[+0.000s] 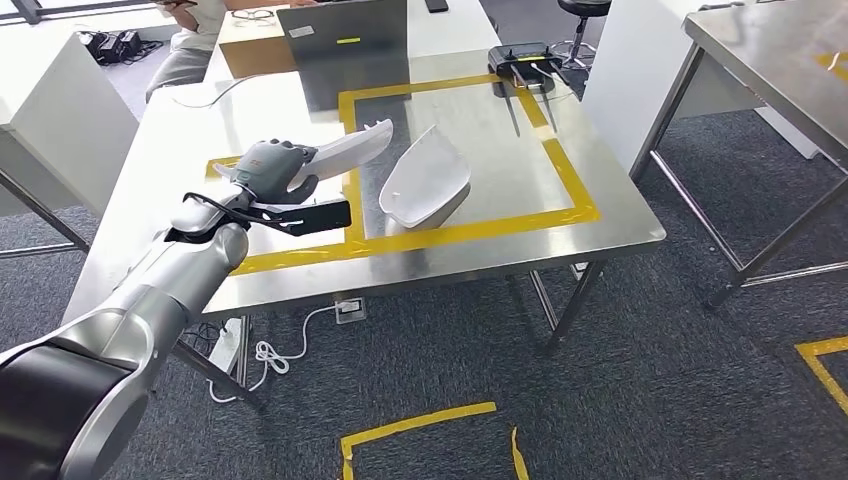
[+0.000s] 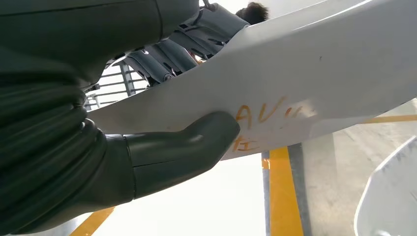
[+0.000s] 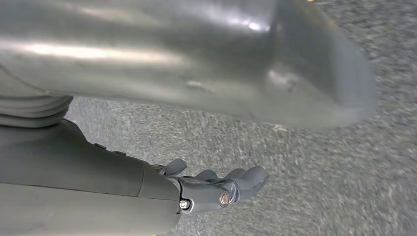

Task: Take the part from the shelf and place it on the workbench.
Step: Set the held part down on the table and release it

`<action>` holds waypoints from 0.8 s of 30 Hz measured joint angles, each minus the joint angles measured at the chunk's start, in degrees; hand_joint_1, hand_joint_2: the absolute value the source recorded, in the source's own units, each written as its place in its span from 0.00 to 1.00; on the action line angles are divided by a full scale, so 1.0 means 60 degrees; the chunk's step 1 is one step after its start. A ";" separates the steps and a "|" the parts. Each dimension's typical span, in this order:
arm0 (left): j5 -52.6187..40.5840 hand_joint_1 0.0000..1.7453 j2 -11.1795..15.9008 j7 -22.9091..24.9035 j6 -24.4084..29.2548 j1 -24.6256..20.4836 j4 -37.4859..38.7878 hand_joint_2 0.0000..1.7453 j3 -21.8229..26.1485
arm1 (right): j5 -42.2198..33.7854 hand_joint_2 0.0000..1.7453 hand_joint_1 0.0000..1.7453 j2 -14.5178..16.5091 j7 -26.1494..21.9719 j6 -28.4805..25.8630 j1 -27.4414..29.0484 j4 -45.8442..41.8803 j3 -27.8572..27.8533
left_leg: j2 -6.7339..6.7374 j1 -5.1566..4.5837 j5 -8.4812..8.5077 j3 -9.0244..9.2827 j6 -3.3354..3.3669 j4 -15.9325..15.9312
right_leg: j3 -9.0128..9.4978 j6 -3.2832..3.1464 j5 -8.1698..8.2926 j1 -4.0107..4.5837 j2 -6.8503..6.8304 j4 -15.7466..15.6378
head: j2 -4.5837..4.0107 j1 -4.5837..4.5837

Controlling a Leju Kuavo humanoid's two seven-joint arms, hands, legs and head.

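Over workbench (image 1: 600, 225), part (image 1: 345, 150) lengthwise up-right

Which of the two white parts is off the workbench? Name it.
The long white part gripped by the left hand; the broader scoop-shaped part rests on the workbench inside the yellow tape.

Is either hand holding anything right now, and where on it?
Left hand grips the white part near its middle, thumb under it; right hand holds nothing.

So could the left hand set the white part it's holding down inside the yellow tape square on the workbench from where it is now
Probably yes. The left hand holds the white part above the workbench, its tip already over the yellow tape square. The second white part lies to one side inside the square, leaving bare surface nearby.
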 joint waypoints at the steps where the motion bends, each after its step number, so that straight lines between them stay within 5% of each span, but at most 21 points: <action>1: 0.0000 1.00 0.0031 0.0007 0.0000 0.0010 0.0013 1.00 0.0000 | -0.0002 0.00 0.00 0.0000 -0.0001 0.0000 0.0004 0.0000 -0.0003 | 0.0003 -0.0025 0.0522 -0.0017 0.0068 -0.0576 | 0.0188 0.0012 -0.0163 0.0006 0.0015 -0.0010 | 0.0000 0.0000; 3: -0.0004 1.00 0.0085 0.0034 -0.0005 0.0043 0.0059 1.00 0.0000 | -0.0008 0.00 0.00 0.0010 0.0001 -0.0001 0.0000 0.0005 -0.0008 | -0.0015 -0.0106 0.1963 0.0019 0.0208 -0.1744 | 0.0534 0.0083 -0.0491 0.0039 0.0047 -0.0025 | 0.0000 0.0001; 4: -0.0015 1.00 0.0103 0.0048 -0.0008 0.0070 0.0074 1.00 0.0000 | -0.0012 0.00 0.00 0.0016 0.0000 -0.0002 -0.0005 0.0008 -0.0011 | -0.0036 -0.0143 0.2490 0.0071 0.0263 -0.2076 | 0.0682 0.0130 -0.0644 0.0052 0.0063 -0.0071 | 0.0000 0.0000; 5: -0.0026 1.00 0.0110 0.0058 -0.0012 0.0085 0.0080 1.00 0.0000 | -0.0015 0.00 0.00 0.0019 -0.0005 -0.0003 -0.0013 0.0011 -0.0014 | -0.0059 -0.0157 0.2681 0.0137 0.0304 -0.2226 | 0.0807 0.0186 -0.0694 0.0065 0.0080 -0.0047 | 0.0000 0.0003; 7: -0.0043 1.00 0.0095 0.0074 -0.0013 0.0047 0.0046 1.00 0.0000 | -0.0019 0.00 0.00 -0.0008 -0.0020 -0.0011 -0.0038 0.0009 -0.0021 | -0.0085 -0.0125 0.2565 0.0424 0.0389 -0.2286 | 0.0745 0.0288 -0.0447 0.0075 0.0084 0.0399 | 0.0000 0.0008; 9: -0.0042 1.00 0.0071 0.0084 -0.0012 -0.0028 0.0016 1.00 0.0000 | -0.0026 0.00 0.00 -0.0045 -0.0027 -0.0024 -0.0076 0.0005 -0.0033 | -0.0086 -0.0072 0.2376 0.0775 0.0474 -0.2404 | 0.0061 0.0374 0.0023 0.0069 0.0047 0.1574 | 0.0000 0.0024; 10: -0.0042 1.00 0.0061 0.0088 -0.0013 -0.0032 0.0010 1.00 0.0000 | -0.0031 0.00 0.00 -0.0058 -0.0026 -0.0027 -0.0090 0.0005 -0.0046 | -0.0092 -0.0055 0.2244 0.0946 0.0502 -0.2449 | -0.0418 0.0410 0.0028 0.0052 0.0023 0.2171 | 0.0000 0.0036; 12: -0.0041 1.00 0.0047 0.0103 -0.0015 0.0014 0.0014 1.00 0.0000 | -0.0042 0.00 0.00 -0.0074 -0.0005 -0.0029 -0.0094 0.0004 -0.0089 | -0.0115 -0.0041 0.1951 0.1273 0.0534 -0.2483 | -0.1242 0.0490 -0.0672 0.0034 -0.0005 0.2779 | 0.0000 0.0051; 14: -0.0040 1.00 0.0045 0.0128 -0.0015 0.0077 0.0029 1.00 0.0000 | -0.0060 0.00 0.00 -0.0077 0.0019 -0.0029 -0.0066 0.0004 -0.0145 | -0.0147 -0.0038 0.1615 0.1651 0.0526 -0.2486 | -0.1750 0.0528 -0.1548 0.0018 -0.0025 0.2564 | 0.0000 0.0059; 15: -0.0040 1.00 0.0044 0.0137 -0.0015 0.0106 0.0043 1.00 0.0000 | -0.0067 0.00 0.00 -0.0077 0.0031 -0.0029 -0.0049 0.0004 -0.0170 | -0.0159 -0.0038 0.1430 0.1865 0.0505 -0.2485 | -0.1880 0.0534 -0.1628 0.0012 -0.0032 0.2192 | 0.0000 0.0063; 16: -0.0040 1.00 0.0041 0.0146 -0.0015 0.0137 0.0061 1.00 0.0000 | -0.0075 0.00 0.00 -0.0077 0.0039 -0.0030 -0.0032 0.0004 -0.0193 | -0.0163 -0.0038 0.1241 0.2083 0.0480 -0.2483 | -0.1942 0.0534 -0.1270 0.0007 -0.0041 0.1675 | 0.0000 0.0065; 19: -0.0047 1.00 0.0031 0.0156 -0.0025 0.0243 0.0137 1.00 0.0000 | -0.0087 0.00 0.00 -0.0068 0.0076 -0.0030 0.0025 0.0009 -0.0230 | -0.0191 -0.0089 0.0679 0.2545 0.0368 -0.2446 | -0.1935 0.0428 0.1145 0.0029 -0.0114 0.0221 | 0.0000 0.0067; 20: -0.0051 1.00 0.0031 0.0160 -0.0029 0.0258 0.0145 1.00 0.0000 | -0.0091 0.00 0.00 -0.0060 0.0090 -0.0031 0.0029 0.0011 -0.0236 | -0.0202 -0.0106 0.0562 0.2646 0.0316 -0.2413 | -0.1899 0.0348 0.1538 0.0043 -0.0130 0.0061 | 0.0000 0.0057; 22: -0.0056 1.00 0.0031 0.0167 -0.0028 0.0202 0.0105 1.00 0.0000 | -0.0096 0.00 0.00 -0.0047 0.0105 -0.0037 -0.0015 0.0011 -0.0241 | -0.0198 -0.0104 0.0701 0.2531 0.0200 -0.1983 | -0.1742 0.0165 0.1418 0.0047 -0.0116 0.0083 | 0.0000 0.0034; 24: -0.0055 1.00 0.0040 0.0191 -0.0017 0.0138 0.0072 1.00 0.0002 | -0.0094 0.00 0.00 -0.0050 0.0103 -0.0049 -0.0067 0.0011 -0.0244 | -0.0141 -0.0088 0.1190 0.1854 0.0091 -0.0816 | -0.1482 0.0012 0.1223 0.0013 -0.0120 0.0036 | 0.0000 0.0015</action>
